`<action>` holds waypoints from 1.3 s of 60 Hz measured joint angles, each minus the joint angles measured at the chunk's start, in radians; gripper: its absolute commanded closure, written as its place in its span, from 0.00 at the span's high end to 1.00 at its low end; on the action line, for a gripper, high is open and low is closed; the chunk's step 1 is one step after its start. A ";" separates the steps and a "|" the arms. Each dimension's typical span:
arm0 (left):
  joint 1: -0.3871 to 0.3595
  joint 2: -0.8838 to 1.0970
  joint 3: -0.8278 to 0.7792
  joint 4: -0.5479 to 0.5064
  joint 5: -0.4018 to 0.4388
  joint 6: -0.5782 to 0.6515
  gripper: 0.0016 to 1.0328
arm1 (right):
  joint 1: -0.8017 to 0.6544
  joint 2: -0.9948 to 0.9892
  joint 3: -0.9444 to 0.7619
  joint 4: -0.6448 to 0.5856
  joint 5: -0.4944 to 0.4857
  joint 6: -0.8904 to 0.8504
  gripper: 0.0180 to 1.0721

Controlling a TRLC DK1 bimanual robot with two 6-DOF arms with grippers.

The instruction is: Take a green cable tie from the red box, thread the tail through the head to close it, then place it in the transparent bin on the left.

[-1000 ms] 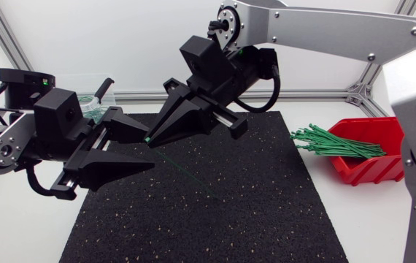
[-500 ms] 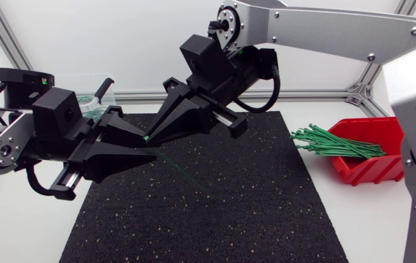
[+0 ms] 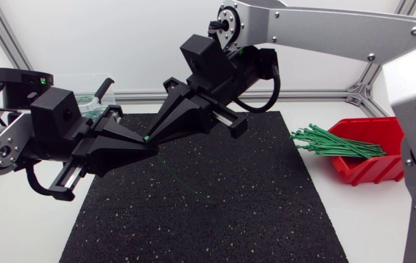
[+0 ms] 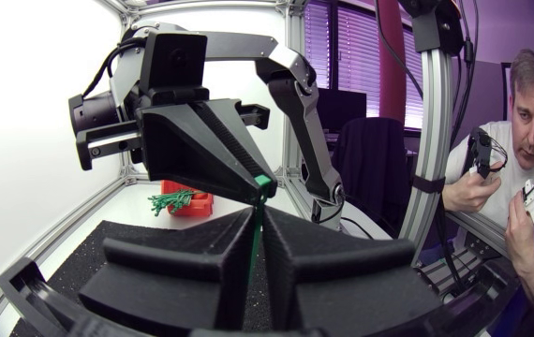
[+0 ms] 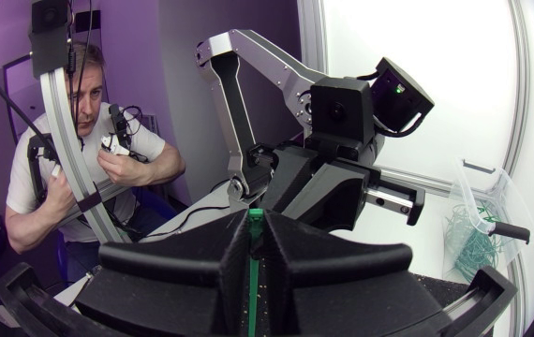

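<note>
1. Head view from above the table. Both arms meet over the left part of the black mat (image 3: 215, 219). The right gripper (image 3: 150, 135) reaches across from the right with its fingers together, pinching the head end of one green cable tie (image 3: 147, 139). The left gripper (image 3: 148, 148) sits just under it, tip to tip, with its fingers also together. The tie's thin tail trails away from the tips, slanting down over the mat. This tip-to-tip pose looks meant for feeding the tail through the head. No closed loop shows, so threading seems unfinished. The red box (image 3: 368, 169) stands well apart at the right, with a bundle of spare green ties (image 3: 336, 145) spilling over its rim. The transparent bin (image 3: 91, 102) stands behind the left arm, near for the final drop.

2. Left wrist view. The left gripper's two broad fingers are pressed on the tie's strap from both sides. The strap rises straight between them to the small green head. The head is held at the very tip of the right gripper, just ahead.

3. Right wrist view. The right gripper's fingers are clamped on the green tie, which stands upright between them. The left gripper points back at it from just ahead. The transparent bin lies beyond, with green ties already inside.
</note>
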 measured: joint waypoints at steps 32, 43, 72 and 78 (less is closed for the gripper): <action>0.017 -0.011 -0.009 0.006 -0.008 -0.042 0.04 | -0.047 0.000 0.056 0.000 0.000 0.010 0.63; 0.048 -0.003 0.003 0.007 -0.033 -0.201 0.03 | -0.128 0.000 0.099 0.000 0.008 0.055 0.69; -0.043 -0.016 0.091 -0.014 -0.268 -0.409 0.03 | -0.260 -0.003 0.011 0.054 0.164 0.169 0.71; -0.067 -0.021 0.091 -0.016 -0.308 -0.409 0.03 | -0.275 -0.014 -0.073 0.211 0.232 0.241 0.71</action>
